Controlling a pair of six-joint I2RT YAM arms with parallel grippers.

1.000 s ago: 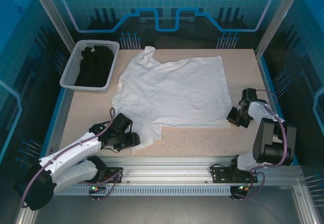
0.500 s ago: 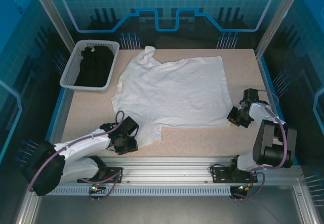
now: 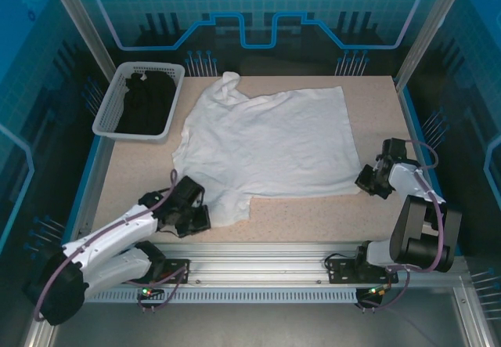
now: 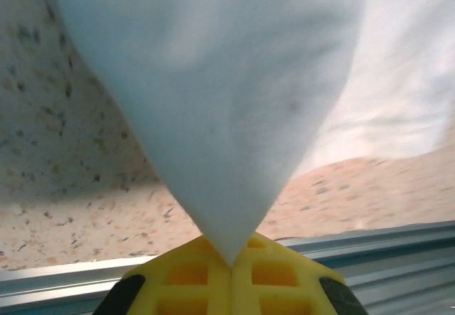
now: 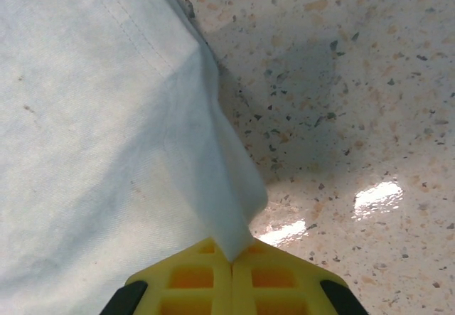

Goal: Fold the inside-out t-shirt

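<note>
Your left gripper (image 3: 197,216) is pinched shut on the nearest flap of the white t-shirt (image 3: 266,139). In its wrist view, the cloth rises in a tight peak straight out of the closed yellow fingers (image 4: 186,276). Your right gripper (image 3: 368,181) is also clamped on a corner of the shirt (a stitched hem runs up and away to its left), with bare speckled table (image 5: 341,80) on its right. The shirt lies spread between and beyond both grippers. A basket (image 3: 133,135) holding a black garment (image 3: 145,100) sits well beyond the left gripper.
</note>
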